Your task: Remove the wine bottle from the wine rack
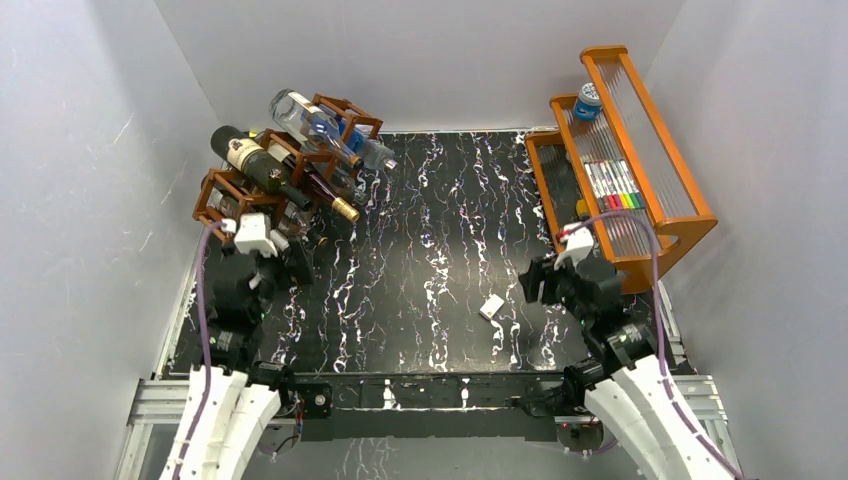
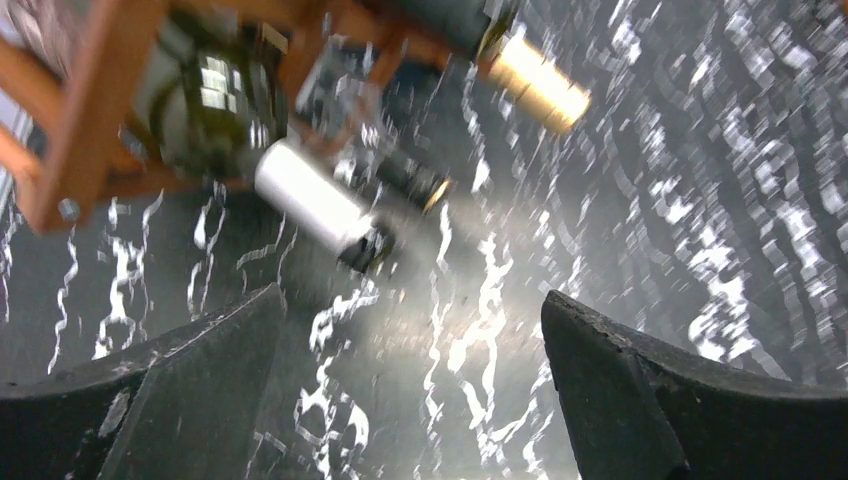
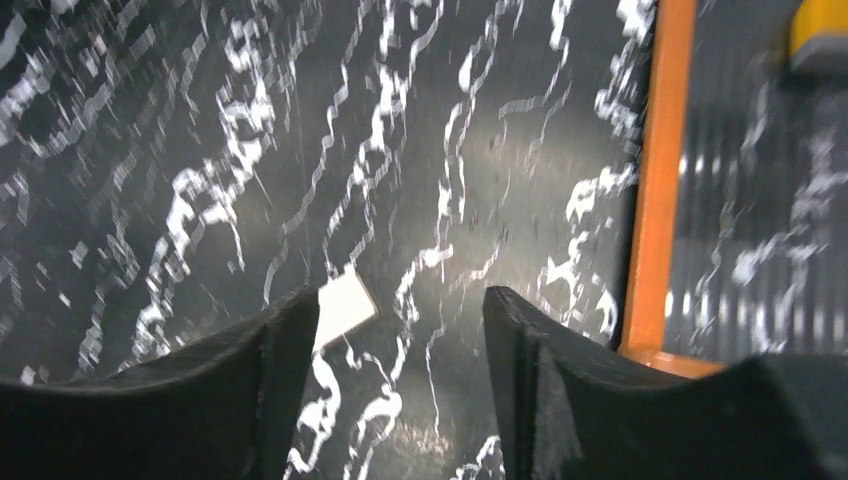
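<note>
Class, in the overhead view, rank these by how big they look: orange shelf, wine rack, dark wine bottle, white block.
1. orange shelf
2. wine rack, somewhat smaller than the shelf
3. dark wine bottle
4. white block, by far the smallest

White arm shells (image 1: pixel 215 420), black joints (image 1: pixel 240 300), purple cables (image 1: pixel 204 310), seemingly matte black claw fingers (image 2: pixel 640 400)

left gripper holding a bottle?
No, the left gripper is open, with only bare table between its fingers.
</note>
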`<state>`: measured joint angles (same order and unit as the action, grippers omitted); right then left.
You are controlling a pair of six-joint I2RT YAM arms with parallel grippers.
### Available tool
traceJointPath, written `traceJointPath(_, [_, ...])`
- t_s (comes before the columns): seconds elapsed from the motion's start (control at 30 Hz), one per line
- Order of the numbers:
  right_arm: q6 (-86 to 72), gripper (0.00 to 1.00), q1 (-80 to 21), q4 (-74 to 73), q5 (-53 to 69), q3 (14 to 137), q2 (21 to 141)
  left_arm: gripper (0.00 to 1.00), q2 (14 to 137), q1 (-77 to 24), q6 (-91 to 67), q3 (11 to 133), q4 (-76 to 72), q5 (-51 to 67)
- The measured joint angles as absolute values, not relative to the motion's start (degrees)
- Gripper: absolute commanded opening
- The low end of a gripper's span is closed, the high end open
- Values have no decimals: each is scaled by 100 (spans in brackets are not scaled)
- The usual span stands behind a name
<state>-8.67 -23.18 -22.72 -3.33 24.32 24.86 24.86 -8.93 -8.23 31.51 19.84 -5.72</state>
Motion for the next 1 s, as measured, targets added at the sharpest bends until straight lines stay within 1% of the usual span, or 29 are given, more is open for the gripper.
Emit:
traceJointPath(0.03, [-923,80,-2294,-2281,-373,2801,2775,99,2724,-888,-902,3472,1994,-554])
traceJointPath(0.17, [-1068,89,-2228,-2171,-460,3951,3629,99,3636,-873,-1214,4781,1962,-484])
traceJointPath(0.3, [-1194,94,-2174,-2119,-574,4950,4383,99,4344,-867,-1439,5782,1951,-414])
traceJointPath(0.47, [-1323,97,-2121,-2045,-674,5913,5258,99,5179,-834,-1649,6794,1953,-301])
traceJointPath(0.6, [-1380,98,-2093,-2058,-666,6451,5774,98,5725,-819,-1767,7225,1973,-228])
traceJointPath(0.73, [-1433,98,-2067,-2064,-458,6825,6178,98,6080,-801,-1809,7369,2058,-196])
traceJointPath(1.0, [-1490,98,-2058,-1925,-434,6860,6193,98,6453,-794,-1855,7491,2270,-38])
